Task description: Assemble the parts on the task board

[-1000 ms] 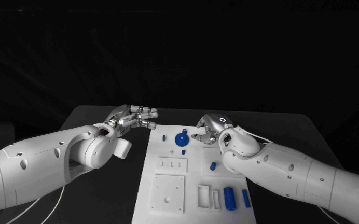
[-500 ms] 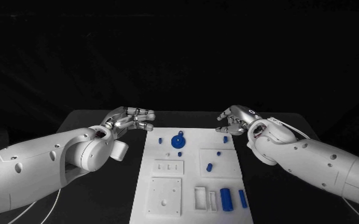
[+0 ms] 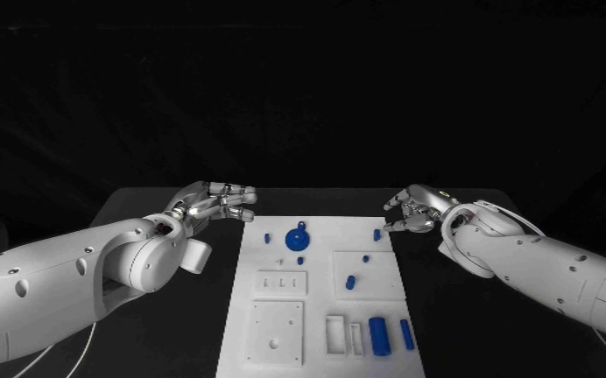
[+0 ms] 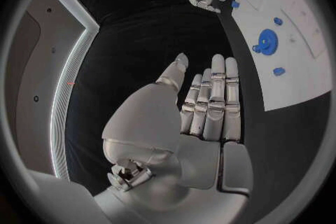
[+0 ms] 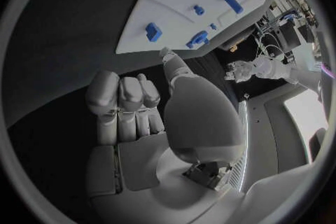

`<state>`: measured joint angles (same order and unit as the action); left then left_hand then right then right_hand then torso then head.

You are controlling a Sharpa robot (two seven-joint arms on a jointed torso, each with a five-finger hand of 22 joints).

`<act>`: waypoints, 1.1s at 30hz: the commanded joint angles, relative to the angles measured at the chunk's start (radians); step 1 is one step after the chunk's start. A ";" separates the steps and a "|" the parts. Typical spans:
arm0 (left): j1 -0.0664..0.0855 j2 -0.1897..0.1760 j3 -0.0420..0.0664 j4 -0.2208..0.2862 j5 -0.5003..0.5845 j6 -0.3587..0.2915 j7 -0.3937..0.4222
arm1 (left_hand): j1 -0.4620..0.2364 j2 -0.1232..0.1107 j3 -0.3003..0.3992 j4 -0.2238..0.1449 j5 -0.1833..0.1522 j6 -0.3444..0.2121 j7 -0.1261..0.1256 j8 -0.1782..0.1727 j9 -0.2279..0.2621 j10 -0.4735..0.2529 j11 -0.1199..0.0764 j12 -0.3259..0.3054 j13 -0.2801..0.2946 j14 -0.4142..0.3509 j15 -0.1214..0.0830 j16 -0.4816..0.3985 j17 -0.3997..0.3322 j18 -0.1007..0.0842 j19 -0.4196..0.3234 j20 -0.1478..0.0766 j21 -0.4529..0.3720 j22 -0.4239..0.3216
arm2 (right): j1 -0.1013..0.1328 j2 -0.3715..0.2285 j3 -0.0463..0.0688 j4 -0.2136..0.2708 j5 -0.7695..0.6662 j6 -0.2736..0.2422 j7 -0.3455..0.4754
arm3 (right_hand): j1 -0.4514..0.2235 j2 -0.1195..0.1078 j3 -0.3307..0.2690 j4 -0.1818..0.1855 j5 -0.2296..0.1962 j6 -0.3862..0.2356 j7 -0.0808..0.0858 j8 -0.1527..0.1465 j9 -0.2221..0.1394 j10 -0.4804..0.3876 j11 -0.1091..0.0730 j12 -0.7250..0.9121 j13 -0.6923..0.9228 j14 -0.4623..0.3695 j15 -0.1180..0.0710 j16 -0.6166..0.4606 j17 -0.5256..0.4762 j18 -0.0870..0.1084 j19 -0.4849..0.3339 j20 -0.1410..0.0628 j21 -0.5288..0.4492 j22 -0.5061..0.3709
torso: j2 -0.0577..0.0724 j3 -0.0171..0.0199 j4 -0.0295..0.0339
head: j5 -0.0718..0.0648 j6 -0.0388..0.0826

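With the left hand flat and empty and the right hand curled on nothing beside the task board, reach squarely over one blue part before closing.

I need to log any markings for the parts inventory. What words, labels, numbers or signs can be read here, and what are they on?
None can be read. The task board, the blue parts, the left hand and the right hand show no legible text.
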<state>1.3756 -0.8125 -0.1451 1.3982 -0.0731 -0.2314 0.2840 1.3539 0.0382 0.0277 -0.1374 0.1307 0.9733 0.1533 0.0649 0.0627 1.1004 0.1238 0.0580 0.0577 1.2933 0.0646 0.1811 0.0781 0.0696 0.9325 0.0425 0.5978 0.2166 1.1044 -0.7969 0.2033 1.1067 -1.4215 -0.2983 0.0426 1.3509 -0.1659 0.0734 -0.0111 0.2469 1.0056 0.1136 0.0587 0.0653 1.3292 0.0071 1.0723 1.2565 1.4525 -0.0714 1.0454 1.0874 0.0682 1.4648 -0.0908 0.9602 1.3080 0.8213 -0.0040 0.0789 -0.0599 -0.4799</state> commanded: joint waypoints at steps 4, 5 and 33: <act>0.000 0.002 0.001 0.001 -0.003 0.022 0.016 | -0.001 0.002 0.003 -0.003 0.003 0.001 -0.001 0.001 0.001 -0.011 0.001 0.002 0.001 -0.006 0.000 0.002 0.000 0.000 -0.008 0.003 0.002 -0.001 | -0.017 0.019 0.000 -0.046 0.038 0.047 0.070 | 0.018 0.005 -0.013 -0.007 0.009 -0.009 0.000 0.004 -0.001 -0.007 -0.002 -0.006 -0.003 -0.002 0.005 -0.006 0.001 0.011 0.028 0.006 -0.006 0.123 | 0.000 0.0000 0.0030 | -0.004 -0.007; 0.000 0.002 0.001 0.000 -0.003 0.023 0.016 | -0.001 0.002 0.003 -0.003 0.003 0.001 -0.001 0.001 0.001 -0.011 0.001 0.002 0.001 -0.006 0.000 0.002 0.000 0.000 -0.008 0.003 0.002 -0.001 | -0.020 0.021 0.000 -0.051 0.038 0.049 0.072 | 0.023 0.007 -0.013 -0.012 0.033 -0.009 0.000 0.004 -0.001 -0.007 -0.003 -0.006 -0.003 -0.002 0.005 -0.006 0.001 0.011 0.028 0.006 -0.006 0.123 | 0.000 -0.0007 0.0029 | -0.004 -0.008; -0.002 0.005 0.001 -0.007 -0.003 0.031 0.012 | 0.003 0.004 0.000 -0.005 0.003 -0.002 -0.001 0.001 0.001 -0.023 0.003 0.002 0.001 -0.006 0.001 0.002 0.000 0.001 -0.009 0.004 0.005 -0.002 | -0.067 0.084 0.000 -0.129 0.042 0.005 0.088 | -0.011 0.032 0.103 -0.084 0.024 0.019 0.000 0.004 -0.002 0.000 -0.004 0.007 0.003 0.002 0.003 0.009 0.024 0.011 0.030 0.005 0.009 0.125 | -0.002 -0.0036 0.0008 | 0.002 -0.025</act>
<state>1.3738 -0.8094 -0.1451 1.3902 -0.0738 -0.2190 0.2854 1.3539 0.0383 0.0276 -0.1373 0.1307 0.9733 0.1533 0.0649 0.0624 1.0835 0.1281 0.0580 0.0574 1.2933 0.0646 0.1811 0.0781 0.0696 0.9290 0.0462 0.5978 0.2160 1.0391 -0.7148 0.2030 0.9791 -1.3798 -0.2768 0.1205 1.3482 -0.1361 0.1718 -0.0955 0.2750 1.0183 0.1133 0.0586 0.0647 1.3257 0.0036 1.0763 1.2584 1.4525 -0.0714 1.0496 1.1099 0.0682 1.4648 -0.0910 0.9664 1.3077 0.8190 -0.0071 0.0802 -0.0596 -0.5034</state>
